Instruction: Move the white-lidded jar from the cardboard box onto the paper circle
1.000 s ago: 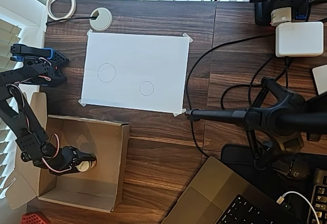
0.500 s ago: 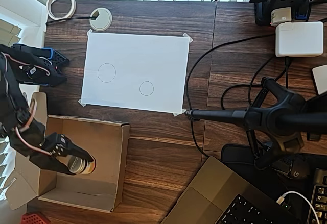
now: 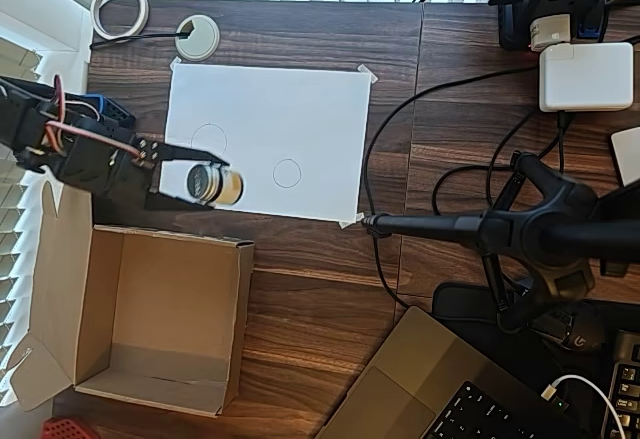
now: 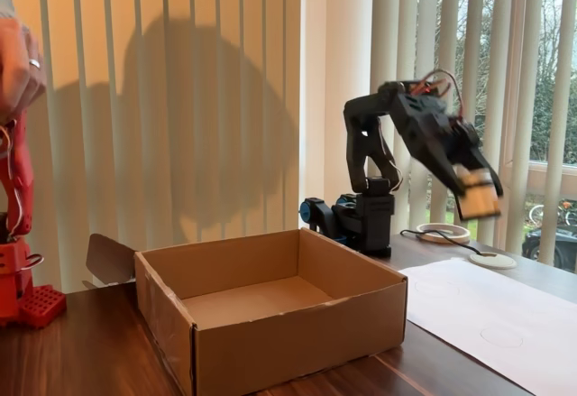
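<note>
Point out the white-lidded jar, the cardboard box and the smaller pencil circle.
white-lidded jar (image 3: 214, 184), overhead view, on its side wall, held in the gripper.
cardboard box (image 3: 150, 309), overhead view, on its bare floor.
smaller pencil circle (image 3: 287, 173), overhead view, on the paper inside the outline.

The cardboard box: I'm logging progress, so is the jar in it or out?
Out. The cardboard box shows a bare floor; the gripper holds the white-lidded jar raised over the paper sheet.

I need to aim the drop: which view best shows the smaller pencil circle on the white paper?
The overhead view: the small pencil-drawn circle appears whole and clear there, right of the glass jar held in the gripper. The fixed view shows it faint and flattened.
</note>
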{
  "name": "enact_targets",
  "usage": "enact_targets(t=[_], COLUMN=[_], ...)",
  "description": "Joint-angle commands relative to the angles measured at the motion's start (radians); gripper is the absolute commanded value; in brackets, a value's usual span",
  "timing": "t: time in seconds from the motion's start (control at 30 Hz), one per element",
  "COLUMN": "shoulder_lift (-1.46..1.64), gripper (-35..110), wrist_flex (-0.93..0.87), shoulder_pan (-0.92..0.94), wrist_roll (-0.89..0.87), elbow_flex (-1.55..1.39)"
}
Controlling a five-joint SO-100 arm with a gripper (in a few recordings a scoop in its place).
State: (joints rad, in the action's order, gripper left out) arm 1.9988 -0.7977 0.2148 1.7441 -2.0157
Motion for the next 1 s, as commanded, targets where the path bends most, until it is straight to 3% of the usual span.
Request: enact_targets(t=[0.0, 0.33, 0.97], shoulder_lift=[-0.133, -0.436, -0.396], gripper=[0, 0, 0], wrist_flex=[0.156, 0.425, 0.425], shoulder_pan=[-0.017, -0.012, -0.040], wrist_roll=[-0.006, 0.000, 0.026], elbow_flex=[0.037, 0.100, -0.015])
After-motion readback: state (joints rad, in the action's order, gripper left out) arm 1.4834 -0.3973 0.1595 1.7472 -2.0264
